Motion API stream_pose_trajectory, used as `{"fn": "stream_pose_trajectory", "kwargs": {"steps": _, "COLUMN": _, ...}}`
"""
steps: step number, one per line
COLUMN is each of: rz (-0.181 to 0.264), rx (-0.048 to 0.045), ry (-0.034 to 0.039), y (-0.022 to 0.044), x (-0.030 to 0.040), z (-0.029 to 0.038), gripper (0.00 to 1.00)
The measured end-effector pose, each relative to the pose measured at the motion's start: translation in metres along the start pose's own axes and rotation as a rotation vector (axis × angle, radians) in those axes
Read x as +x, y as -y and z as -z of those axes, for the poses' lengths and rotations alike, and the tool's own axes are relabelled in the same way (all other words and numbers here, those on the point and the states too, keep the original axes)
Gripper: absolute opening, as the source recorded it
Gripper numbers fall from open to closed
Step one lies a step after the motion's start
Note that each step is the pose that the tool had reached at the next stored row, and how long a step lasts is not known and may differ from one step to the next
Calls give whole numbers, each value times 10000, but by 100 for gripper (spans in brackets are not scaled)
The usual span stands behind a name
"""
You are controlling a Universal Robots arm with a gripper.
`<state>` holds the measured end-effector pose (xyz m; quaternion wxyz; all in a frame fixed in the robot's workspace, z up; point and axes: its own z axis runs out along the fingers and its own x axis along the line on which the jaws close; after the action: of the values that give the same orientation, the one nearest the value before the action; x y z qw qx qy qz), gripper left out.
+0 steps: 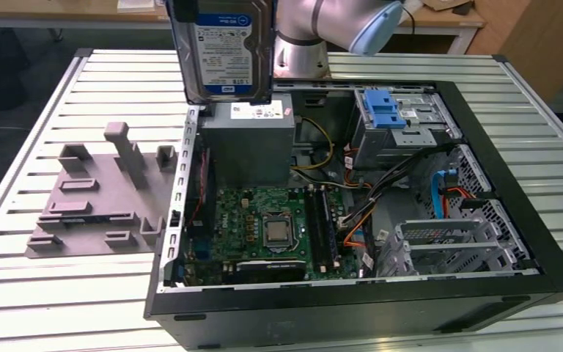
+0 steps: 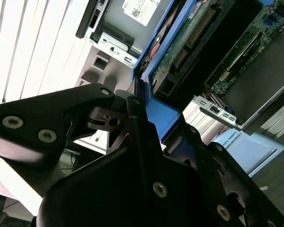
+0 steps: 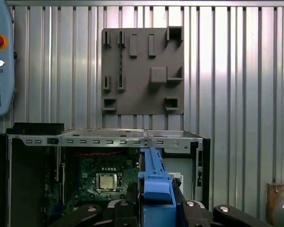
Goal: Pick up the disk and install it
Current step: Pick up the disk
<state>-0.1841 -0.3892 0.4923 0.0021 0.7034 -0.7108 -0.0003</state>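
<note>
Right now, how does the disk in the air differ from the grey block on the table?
The disk stands upright above the computer case, clamped in the pincer; the grey block lies flat on the table. The disk is labelled, blue-framed; the grey block is plain, slotted. Both are rectangular.

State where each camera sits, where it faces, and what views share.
Exterior view: off the arm, high, looking down on the open computer case and grey fixture block; the arm shows behind the disk.
First wrist view: on the wrist, looking down past the end effector at case and block.
Second wrist view: on the wrist, close behind the end effector clamped on the disk.
All share disk and case.
</note>
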Motion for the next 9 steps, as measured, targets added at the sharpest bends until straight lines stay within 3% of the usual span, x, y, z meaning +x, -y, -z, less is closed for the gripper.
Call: {"fn": "stream_pose_trajectory", "kwargs": {"steps": 9, "rz": 0, "rx": 0, "ry": 1, "y": 144, "x": -1, "z": 0, "gripper": 36}}
